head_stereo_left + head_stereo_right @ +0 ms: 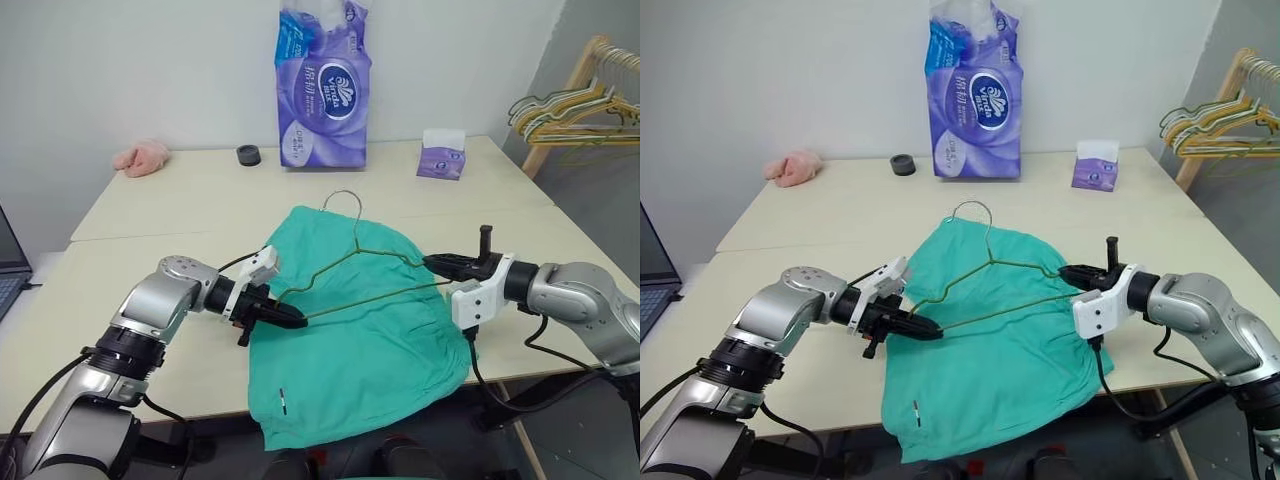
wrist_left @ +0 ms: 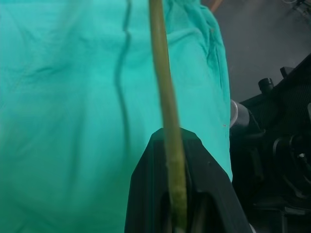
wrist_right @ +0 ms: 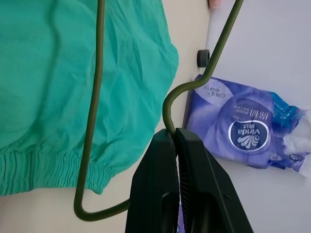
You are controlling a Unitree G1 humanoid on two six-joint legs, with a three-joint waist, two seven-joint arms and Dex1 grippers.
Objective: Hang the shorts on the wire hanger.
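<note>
L gripper [image 1: 288,318] is clamping the left end of the wire hanger [image 1: 362,268], near the table's [image 1: 180,200] left-front part. Shorts [image 1: 365,340] are lying flat at the front edge, w/ one leg hanging over; the hanger is being held just above them. R gripper [image 1: 440,264] is pinching the hanger's right bend. Probably next: keep L grip tight while R opens briefly & regrips, then thread the bar under the cloth w/o bending the wire.

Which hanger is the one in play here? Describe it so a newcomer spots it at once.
Start at the cream table, then the teal shorts spread at its near edge. Above them is the wire hanger, pinched at each end by the left end effector and right end effector. It is single, thin and dark olive, unlike the yellow-green bunch on the rack.
</note>
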